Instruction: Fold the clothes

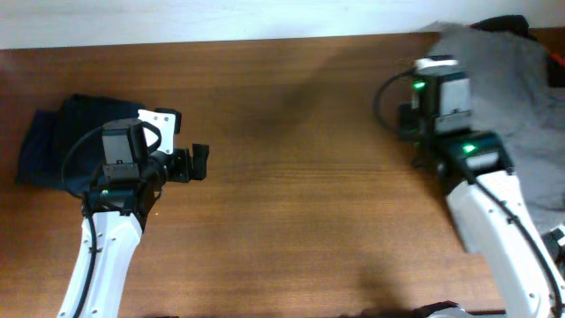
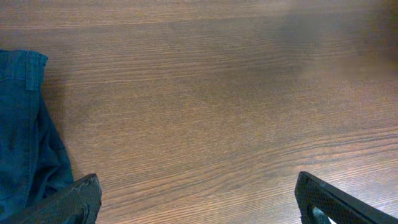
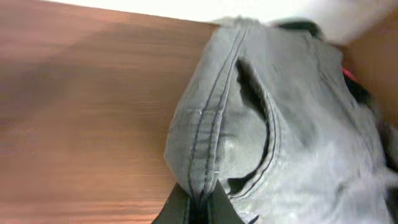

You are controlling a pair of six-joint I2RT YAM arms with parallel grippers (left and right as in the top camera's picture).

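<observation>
A mid-grey garment (image 1: 521, 88) with a pocket seam hangs from my right gripper over the table's right side. In the right wrist view its seamed edge (image 3: 205, 143) is pinched between my right gripper's fingers (image 3: 198, 202), which are shut on it. A folded navy garment (image 1: 53, 141) lies at the far left; its edge shows in the left wrist view (image 2: 22, 137). My left gripper (image 1: 196, 162) is open and empty just right of the navy piece, over bare wood, with fingers wide apart (image 2: 196, 202).
A black piece (image 1: 503, 25) and a bit of pink (image 1: 556, 57) peek out behind the grey garment at the back right corner. The wooden table (image 1: 291, 194) spreads between the arms. A white wall runs along the far edge.
</observation>
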